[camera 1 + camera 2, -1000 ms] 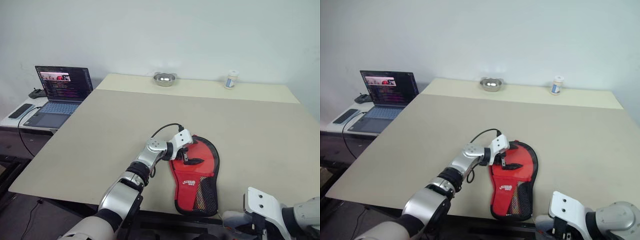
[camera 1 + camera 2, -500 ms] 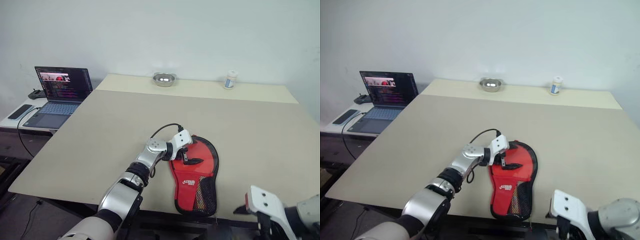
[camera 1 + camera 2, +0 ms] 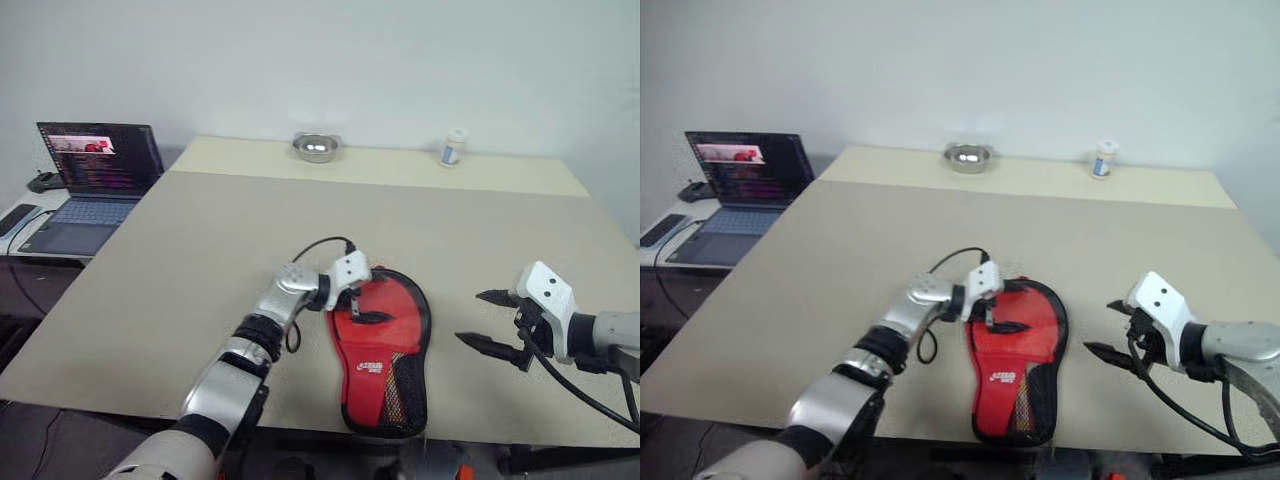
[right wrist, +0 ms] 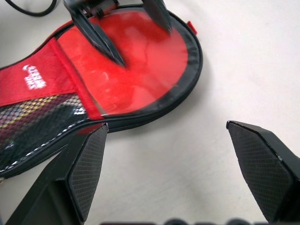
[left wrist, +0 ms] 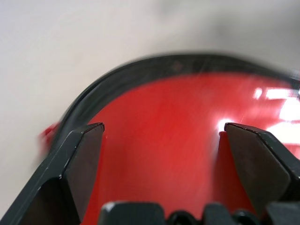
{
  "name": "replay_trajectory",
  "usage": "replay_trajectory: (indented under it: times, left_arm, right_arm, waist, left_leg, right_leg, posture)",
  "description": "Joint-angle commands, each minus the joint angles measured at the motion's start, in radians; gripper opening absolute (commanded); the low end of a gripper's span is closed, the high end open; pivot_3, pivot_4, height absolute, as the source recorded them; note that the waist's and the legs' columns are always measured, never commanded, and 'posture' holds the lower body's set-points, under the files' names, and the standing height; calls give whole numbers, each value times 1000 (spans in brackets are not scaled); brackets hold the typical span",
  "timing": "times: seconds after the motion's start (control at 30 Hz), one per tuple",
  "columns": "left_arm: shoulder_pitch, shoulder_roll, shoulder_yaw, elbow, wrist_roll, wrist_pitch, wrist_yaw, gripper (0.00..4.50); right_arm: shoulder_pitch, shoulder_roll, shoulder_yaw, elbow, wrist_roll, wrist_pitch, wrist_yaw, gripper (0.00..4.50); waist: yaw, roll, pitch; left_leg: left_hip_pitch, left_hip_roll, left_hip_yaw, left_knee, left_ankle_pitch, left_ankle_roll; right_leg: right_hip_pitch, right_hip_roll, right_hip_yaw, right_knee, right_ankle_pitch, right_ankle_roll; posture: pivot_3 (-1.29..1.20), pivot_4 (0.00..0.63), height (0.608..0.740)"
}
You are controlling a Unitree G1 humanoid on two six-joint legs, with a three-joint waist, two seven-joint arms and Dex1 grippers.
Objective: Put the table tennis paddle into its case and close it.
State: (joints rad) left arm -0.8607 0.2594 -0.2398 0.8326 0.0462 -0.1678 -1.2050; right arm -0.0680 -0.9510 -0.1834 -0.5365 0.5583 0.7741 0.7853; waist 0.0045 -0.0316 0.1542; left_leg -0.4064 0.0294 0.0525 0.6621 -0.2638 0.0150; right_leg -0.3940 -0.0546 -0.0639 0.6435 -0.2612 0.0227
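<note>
The case (image 3: 382,352) lies flat near the table's front edge, clear red face up, round end away from me, mesh end toward me. The table tennis paddle (image 4: 140,51) is inside it: its red face shows through the clear window and a striped handle through the mesh. My left gripper (image 3: 362,308) hovers open over the round end, with the red face between its fingers (image 5: 79,164) in the left wrist view. My right gripper (image 3: 468,317) stands open over bare table to the right of the case, pointing at it and holding nothing.
A metal bowl (image 3: 315,147) and a small white bottle (image 3: 455,147) stand at the table's far edge. An open laptop (image 3: 95,165) and a phone (image 3: 12,218) sit on a side desk to the left. Bare tabletop (image 3: 520,230) surrounds the case.
My right arm has come up from below the table's front edge to over the table beside the case. The view has shifted. The left gripper stays open over the case.
</note>
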Motion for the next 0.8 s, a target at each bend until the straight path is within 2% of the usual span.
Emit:
replay_trajectory:
  times: [0.03,0.23,0.43,0.57,0.7,0.8]
  left_arm:
    - [53,70,24,-179,-57,100,-70,4500]
    - [203,165,101,-516,-203,400,-66,4500]
    - [316,209,173,-696,-263,515,37,4500]
    - [291,203,176,-711,-282,547,78,4500]
    - [213,227,164,-611,-270,493,45,4500]
    - [161,203,163,-557,-265,478,78,4500]
  right_arm:
    - [-96,81,36,116,-27,-124,19,4453]
    - [-274,257,115,411,-70,-254,67,4453]
    - [-325,270,137,537,-109,-328,144,4453]
    - [-309,233,86,544,-98,-335,172,4453]
    - [-230,218,33,443,-82,-319,136,4453]
    - [-182,222,7,388,-77,-301,110,4453]
  waist:
    - [-4,4,7]
    - [-2,8,16]
    - [8,8,18]
    - [11,9,18]
    - [19,9,19]
    - [19,9,19]
  left_leg:
    - [-1,0,0,0,0,0]
    - [-11,-1,1,2,2,-2]
    - [-11,-3,2,3,2,-2]
    - [-11,-2,1,3,2,-3]
    - [-10,-2,1,4,2,-3]
    - [-10,-2,2,4,2,-3]
  right_leg:
    - [-1,0,0,1,0,0]
    - [-12,1,1,5,0,-1]
    - [-12,0,2,4,0,-1]
    - [-12,-1,1,5,1,-2]
    - [-11,0,1,7,1,-2]
    - [-11,1,1,7,1,-2]
  posture:
    - [0,150,740]
    - [0,150,740]
    - [0,150,740]
    - [0,150,740]
    - [0,150,740]
    - [0,150,740]
